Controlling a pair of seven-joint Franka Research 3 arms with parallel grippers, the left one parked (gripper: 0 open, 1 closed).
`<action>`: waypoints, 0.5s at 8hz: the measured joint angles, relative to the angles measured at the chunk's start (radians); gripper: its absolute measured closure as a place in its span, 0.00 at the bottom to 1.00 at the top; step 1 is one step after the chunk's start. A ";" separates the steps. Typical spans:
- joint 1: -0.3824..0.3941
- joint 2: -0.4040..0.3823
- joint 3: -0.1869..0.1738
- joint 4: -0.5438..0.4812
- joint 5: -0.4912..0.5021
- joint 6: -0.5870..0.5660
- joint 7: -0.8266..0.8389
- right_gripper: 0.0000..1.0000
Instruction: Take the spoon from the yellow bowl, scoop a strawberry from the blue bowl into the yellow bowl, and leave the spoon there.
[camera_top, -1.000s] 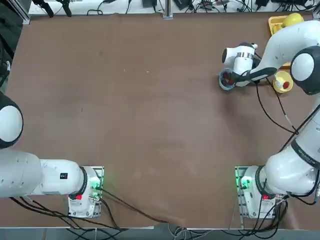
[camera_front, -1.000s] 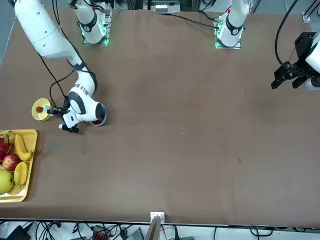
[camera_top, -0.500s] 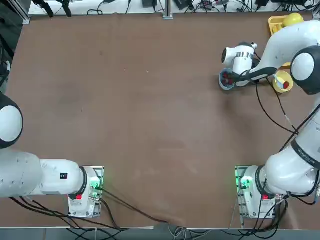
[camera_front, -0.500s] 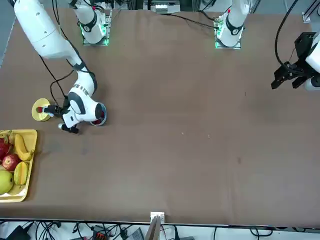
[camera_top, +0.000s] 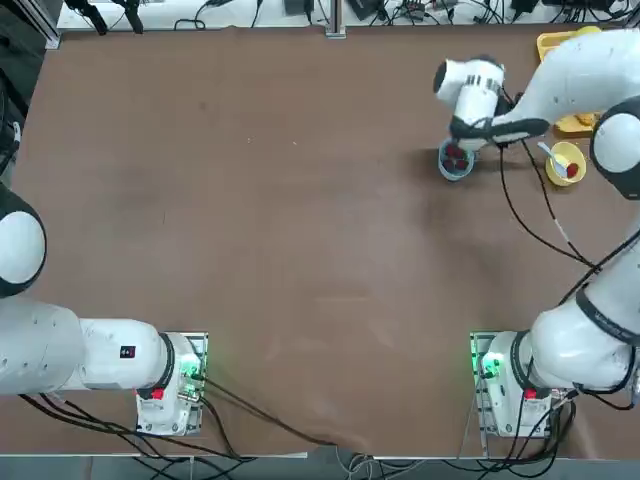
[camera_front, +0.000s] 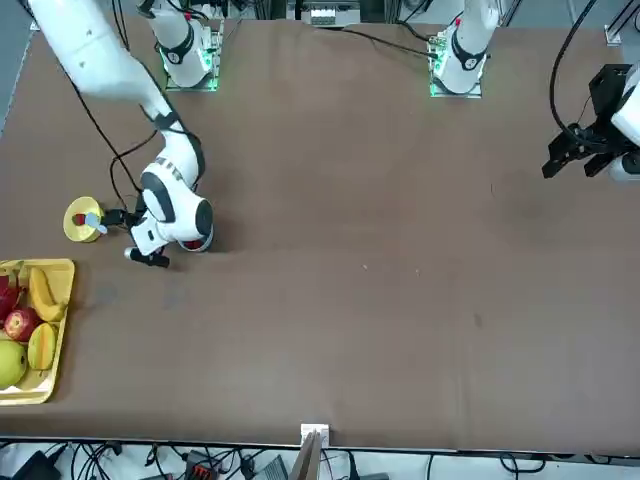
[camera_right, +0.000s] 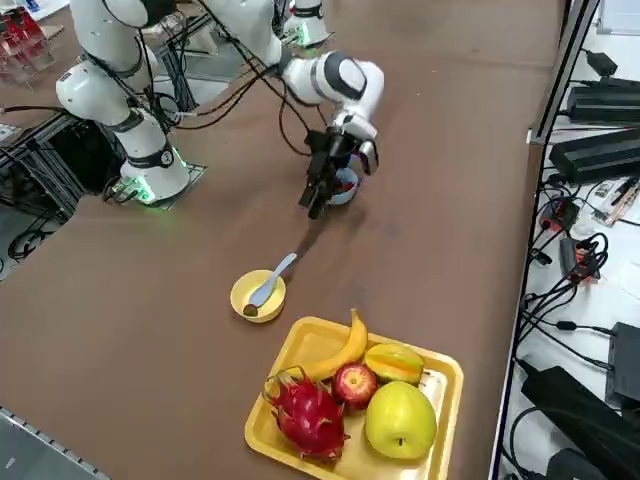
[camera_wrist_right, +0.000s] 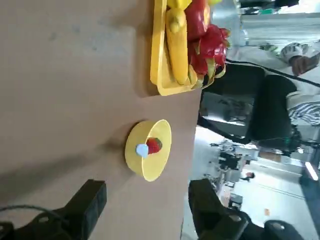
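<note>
Strawberry (camera_wrist_right: 154, 145) whole in wrist view, spoon-hidden from side

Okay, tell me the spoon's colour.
The spoon is pale blue; it shows best in the right side view.

ok so quick count on the desk (camera_top: 300, 250): 2 bowls (1 yellow (camera_right: 258, 296), 1 blue (camera_right: 343, 187)), 1 spoon (camera_right: 273, 279), 1 yellow tray (camera_right: 448, 420), and in that tray 1 banana (camera_right: 345, 350), 1 red apple (camera_right: 355, 384), 1 green apple (camera_right: 401, 421), 1 dragon fruit (camera_right: 309, 415), 1 starfruit
</note>
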 joint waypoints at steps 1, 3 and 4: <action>0.000 -0.042 0.010 0.038 0.066 0.000 -0.078 0.00; -0.002 -0.109 0.013 0.133 0.199 -0.001 -0.243 0.00; -0.007 -0.139 0.012 0.178 0.245 -0.004 -0.322 0.00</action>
